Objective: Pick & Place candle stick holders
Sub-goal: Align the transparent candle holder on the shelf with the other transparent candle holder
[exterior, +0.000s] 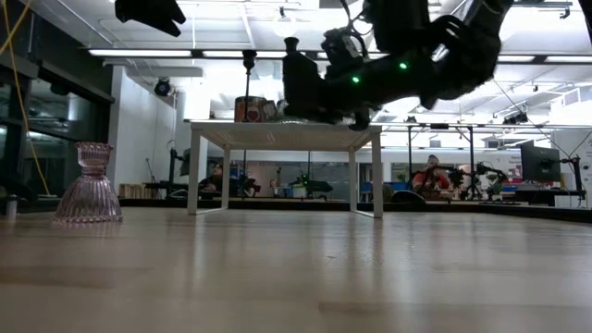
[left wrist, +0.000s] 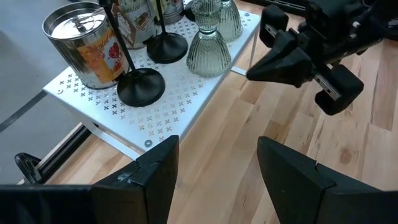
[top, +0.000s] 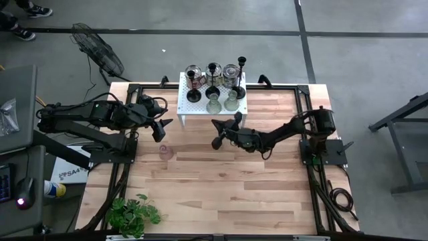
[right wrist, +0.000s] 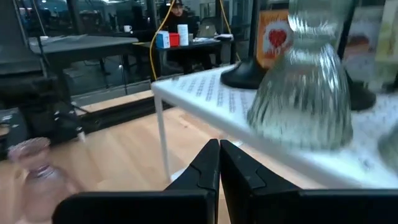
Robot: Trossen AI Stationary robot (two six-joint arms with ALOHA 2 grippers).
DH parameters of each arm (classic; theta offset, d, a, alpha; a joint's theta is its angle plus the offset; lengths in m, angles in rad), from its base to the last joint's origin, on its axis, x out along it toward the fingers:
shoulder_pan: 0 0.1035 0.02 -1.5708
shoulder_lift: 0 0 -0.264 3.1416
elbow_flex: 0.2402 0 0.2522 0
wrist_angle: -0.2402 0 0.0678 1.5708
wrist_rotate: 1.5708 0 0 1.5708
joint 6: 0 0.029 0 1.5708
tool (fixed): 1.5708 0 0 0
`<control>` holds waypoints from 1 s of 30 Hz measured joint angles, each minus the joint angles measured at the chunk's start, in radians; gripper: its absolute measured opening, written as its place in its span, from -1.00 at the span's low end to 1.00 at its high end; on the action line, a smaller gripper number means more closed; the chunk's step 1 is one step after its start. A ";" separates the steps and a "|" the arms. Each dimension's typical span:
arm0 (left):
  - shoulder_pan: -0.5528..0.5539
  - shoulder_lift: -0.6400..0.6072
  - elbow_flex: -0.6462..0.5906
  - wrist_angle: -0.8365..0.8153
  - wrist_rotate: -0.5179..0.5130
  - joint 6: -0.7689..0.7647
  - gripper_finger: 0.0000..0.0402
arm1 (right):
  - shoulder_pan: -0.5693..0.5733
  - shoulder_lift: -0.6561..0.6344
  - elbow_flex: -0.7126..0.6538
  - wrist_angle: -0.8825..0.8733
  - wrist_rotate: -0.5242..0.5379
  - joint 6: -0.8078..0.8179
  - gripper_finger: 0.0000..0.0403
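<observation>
A pink glass holder point(top: 165, 152) stands on its base on the bare wood, also in the low view point(exterior: 88, 185) and the right wrist view point(right wrist: 37, 174). The other holders stand on the white perforated stand point(top: 190, 107): slim black sticks with round bases point(left wrist: 140, 86) and greenish ribbed glass cups point(left wrist: 208, 50) point(right wrist: 305, 87). My left gripper point(top: 161, 129) point(left wrist: 214, 168) is open and empty above the table at the stand's near left corner. My right gripper point(top: 215, 125) point(right wrist: 219, 155) is shut and empty, just in front of the stand's near edge.
A printed tin can point(left wrist: 84, 46) stands on the stand's left part among the holders. A leafy green plant point(top: 134, 214) sits at the table's near left corner. Black frame rails point(top: 127, 167) run along the table's sides. Bare wood lies between the stand and the near edge.
</observation>
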 joint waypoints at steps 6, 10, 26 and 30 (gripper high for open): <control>0.000 0.000 0.000 -0.001 -0.001 0.000 0.05 | -0.030 0.001 0.051 -0.045 -0.001 -0.061 -0.98; 0.000 0.000 0.000 0.000 0.003 0.000 0.05 | -0.043 0.001 0.055 -0.066 0.006 -0.055 -0.98; 0.000 0.000 0.000 -0.001 0.006 0.000 0.05 | -0.062 0.000 0.055 -0.073 0.030 -0.058 -0.98; 0.000 0.000 0.000 -0.001 0.006 0.000 0.05 | -0.067 0.000 0.055 -0.074 0.030 -0.057 -0.98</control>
